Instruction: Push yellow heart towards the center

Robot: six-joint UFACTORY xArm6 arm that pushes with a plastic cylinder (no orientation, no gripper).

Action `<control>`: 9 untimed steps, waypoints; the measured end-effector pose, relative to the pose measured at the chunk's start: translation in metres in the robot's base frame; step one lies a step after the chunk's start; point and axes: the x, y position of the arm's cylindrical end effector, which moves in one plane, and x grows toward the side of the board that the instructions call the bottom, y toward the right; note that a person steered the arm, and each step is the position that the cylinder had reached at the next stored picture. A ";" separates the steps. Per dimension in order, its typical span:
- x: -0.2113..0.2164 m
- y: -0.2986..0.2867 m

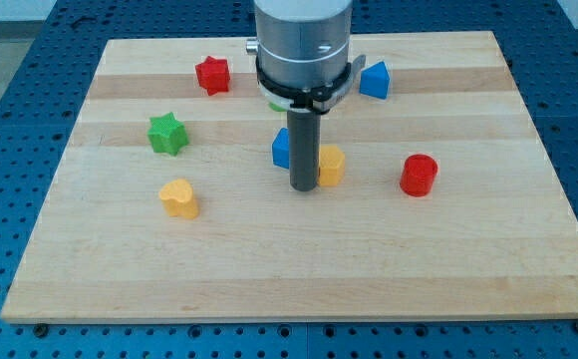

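The yellow heart [179, 198] lies on the wooden board [299, 259] at the view's left, below the green star [167, 134]. My tip [303, 186] stands near the board's middle, well to the right of the heart and apart from it. The tip is right next to a second yellow block [332, 165] on its right and a blue block [281, 149] on its left, both partly hidden by the rod.
A red star [212, 75] lies at the upper left. A blue block [374, 80] lies at the upper right. A red cylinder [419, 175] stands right of the middle. A green block [276, 104] is mostly hidden behind the arm.
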 end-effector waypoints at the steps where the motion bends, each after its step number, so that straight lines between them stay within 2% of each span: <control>1: 0.029 0.000; 2: 0.065 -0.010; 3: 0.090 -0.057; 4: 0.089 -0.119; 5: 0.057 -0.160; 6: 0.046 -0.201; 7: 0.026 -0.194; 8: 0.000 -0.137; 9: -0.003 -0.100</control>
